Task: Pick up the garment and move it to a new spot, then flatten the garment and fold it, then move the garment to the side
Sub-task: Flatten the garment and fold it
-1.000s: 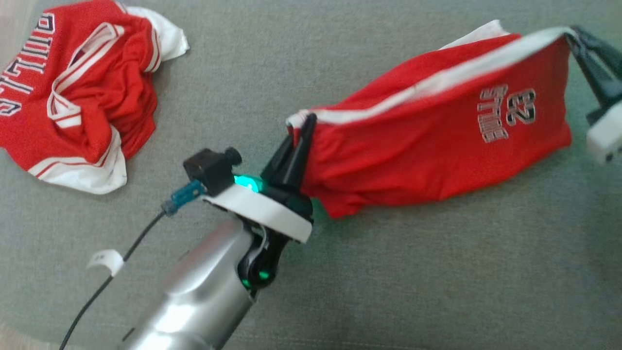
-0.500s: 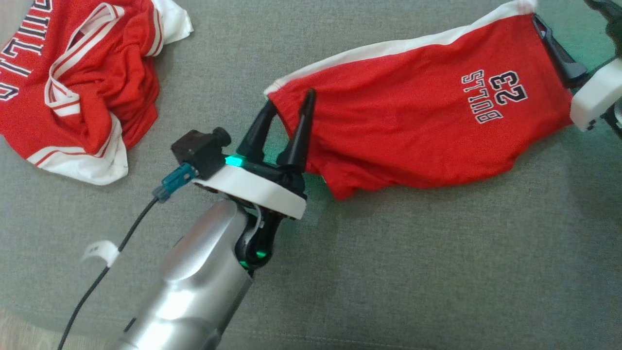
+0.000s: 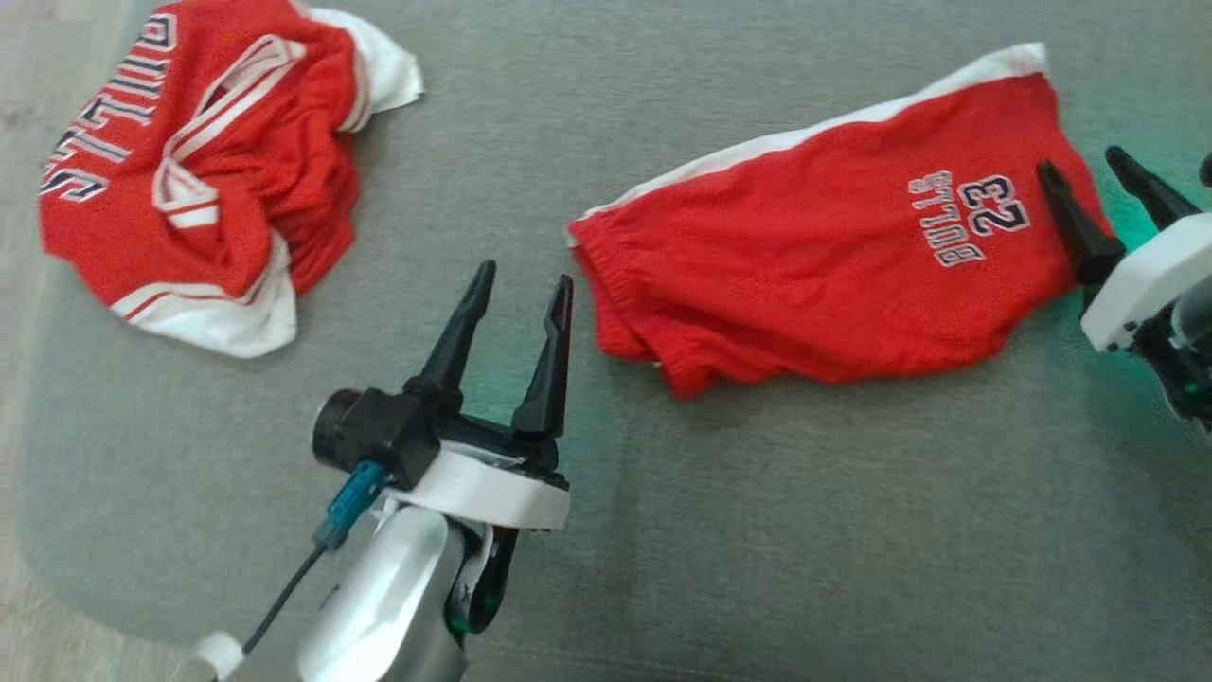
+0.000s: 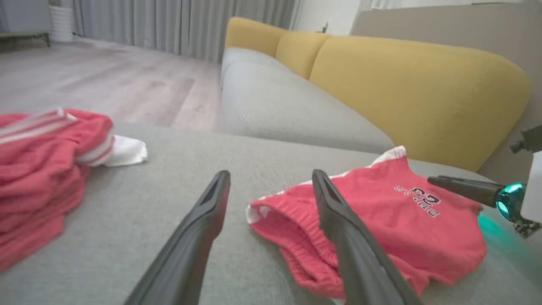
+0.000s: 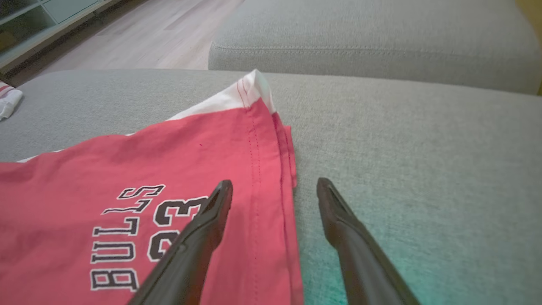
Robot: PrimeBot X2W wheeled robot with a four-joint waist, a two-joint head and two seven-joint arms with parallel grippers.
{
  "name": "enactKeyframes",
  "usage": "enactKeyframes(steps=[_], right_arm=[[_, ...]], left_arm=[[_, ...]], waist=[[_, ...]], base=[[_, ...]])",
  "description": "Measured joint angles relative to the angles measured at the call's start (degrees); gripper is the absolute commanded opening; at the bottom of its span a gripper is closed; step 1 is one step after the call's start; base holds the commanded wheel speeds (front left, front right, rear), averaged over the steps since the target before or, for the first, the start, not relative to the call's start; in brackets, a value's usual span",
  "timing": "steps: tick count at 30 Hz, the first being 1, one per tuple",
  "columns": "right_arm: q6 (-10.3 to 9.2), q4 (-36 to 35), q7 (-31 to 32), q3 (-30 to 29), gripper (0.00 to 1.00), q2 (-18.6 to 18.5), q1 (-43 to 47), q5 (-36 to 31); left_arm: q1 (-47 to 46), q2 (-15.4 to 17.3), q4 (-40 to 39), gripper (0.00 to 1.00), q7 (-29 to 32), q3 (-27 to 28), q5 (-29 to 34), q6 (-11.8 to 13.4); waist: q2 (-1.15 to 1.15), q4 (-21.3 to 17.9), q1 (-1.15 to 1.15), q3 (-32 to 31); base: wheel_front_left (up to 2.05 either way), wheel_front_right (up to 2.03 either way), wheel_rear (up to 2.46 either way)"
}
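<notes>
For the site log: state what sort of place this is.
Most likely a home living room. A sofa with a grey seat and yellow back cushions stands on a wood-look floor, and long grey curtains hang behind it.

Bare grey cushion (image 3: 757, 530) is left open btw. crumpled jersey (image 3: 208, 180) and shorts (image 3: 814, 284), also along near edge. Beyond shorts, way is closed by yellow backrest (image 4: 415, 89).

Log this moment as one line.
left gripper: open | right gripper: open | red shorts: ungripped, flat on grey cushion | red jersey: crumpled, apart
</notes>
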Motion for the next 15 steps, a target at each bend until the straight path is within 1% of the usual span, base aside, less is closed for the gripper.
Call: enactKeyframes(steps=[4, 7, 8, 9, 12, 15], right_arm=[[0.0, 3.52, 2.13, 0.32, 1.0, -0.12, 0.1, 2.97], [0.01, 6.71, 3.27, 0.26, 1.0, -0.11, 0.23, 4.27], [0.01, 7.13, 3.8, 0.25, 0.59, -0.07, 0.18, 4.82], [0.0, 7.15, 4.42, 0.24, 0.0, 0.05, 0.21, 5.79], [0.0, 5.71, 5.82, 0.44, 0.0, 0.42, 1.08, 9.34], [0.0, 4.7, 4.23, 0.96, 0.0, 0.79, 2.42, 10.58]], left_arm=[[2.96, -0.07, -5.43, 1.0, -0.07, 2.52, 4.39, 1.33], [5.81, -0.09, -8.22, 1.0, -0.07, 4.26, 5.94, 2.05], [6.73, -0.07, -8.92, 1.0, -0.07, 4.8, 6.43, 2.12], [7.56, -0.07, -9.42, 1.0, -0.07, 5.33, 6.62, 2.33], [9.28, -0.1, -10.8, 1.0, -0.07, 6.91, 6.91, 2.34], [10.14, -0.09, -11.11, 1.0, -0.07, 8.62, 7.38, 2.34]], waist=[[0.0, 2.4, 0.0, 0.12], [0.0, 3.86, 0.0, -0.1], [0.0, 4.12, 0.0, -0.3], [0.0, 4.23, 0.0, -0.58], [0.0, 4.12, 0.0, -1.53], [0.0, 3.11, 0.0, -2.24]], base=[[0.0, 0.0, 0.0], [0.0, 0.0, 0.0], [0.0, 0.0, 0.0], [0.0, 0.0, 0.0], [0.0, 0.0, 0.0], [0.0, 0.0, 0.0]])
